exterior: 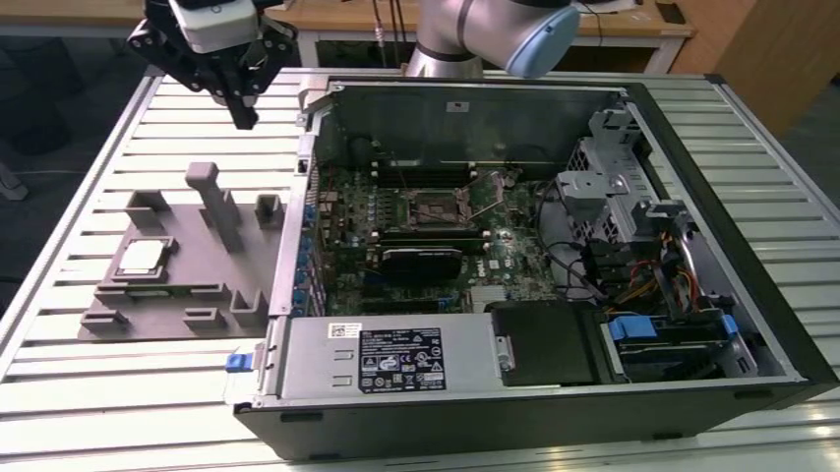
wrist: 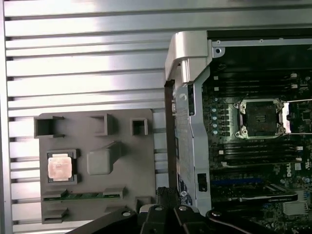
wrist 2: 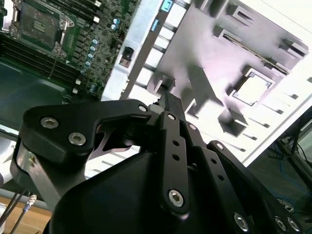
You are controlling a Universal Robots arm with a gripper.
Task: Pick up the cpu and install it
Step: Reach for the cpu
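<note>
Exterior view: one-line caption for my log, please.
Tool hangs over the table, clear of the cpu that lies in the grey fixture beside the open case.

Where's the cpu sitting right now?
In the exterior view, the cpu lies in a recess of the grey fixture block, at the exterior view's left of the open computer case.
</note>
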